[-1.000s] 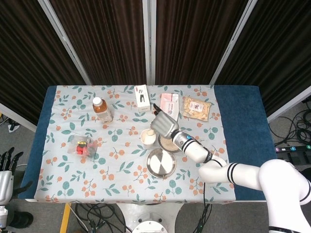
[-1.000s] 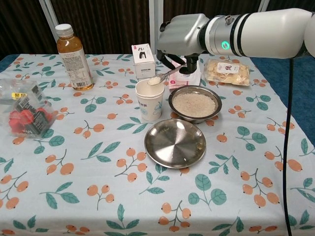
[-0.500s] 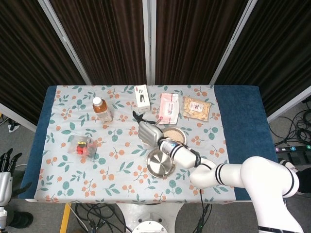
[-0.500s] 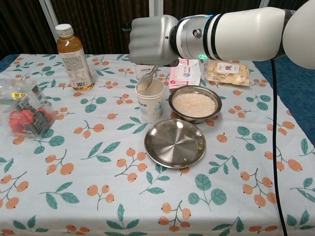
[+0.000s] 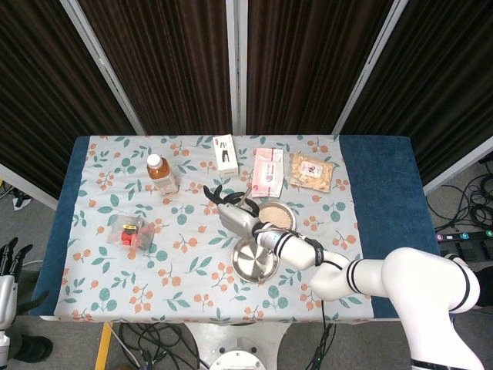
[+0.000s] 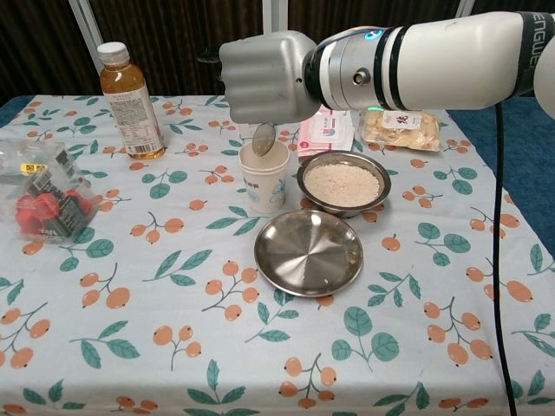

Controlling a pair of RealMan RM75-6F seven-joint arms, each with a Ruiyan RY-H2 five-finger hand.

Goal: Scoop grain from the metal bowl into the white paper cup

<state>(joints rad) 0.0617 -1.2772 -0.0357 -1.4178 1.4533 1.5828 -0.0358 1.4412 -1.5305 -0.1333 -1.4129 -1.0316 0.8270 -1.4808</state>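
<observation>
My right hand point(image 6: 264, 76) hovers over the white paper cup point(image 6: 264, 180) and grips a metal spoon point(image 6: 264, 138). The spoon hangs with its bowl tipped down just above the cup's mouth, and I see no grain on it. Right of the cup stands the metal bowl point(image 6: 343, 184), full of pale grain. From the head view the right hand point(image 5: 230, 208) covers the cup, with the metal bowl point(image 5: 275, 215) beside it. My left hand point(image 5: 8, 256) hangs off the table's left edge, fingers apart and holding nothing.
An empty metal plate point(image 6: 308, 252) lies in front of the cup and bowl. A tea bottle point(image 6: 127, 89) and a bag of red items point(image 6: 43, 198) stand at the left. A pink packet point(image 6: 334, 130), a snack bag point(image 6: 399, 128) and a white box point(image 5: 225, 153) sit behind.
My right hand has swung left from near the bowl to above the cup. The spoon, level and heaped with grain a second ago, now points down and looks empty.
</observation>
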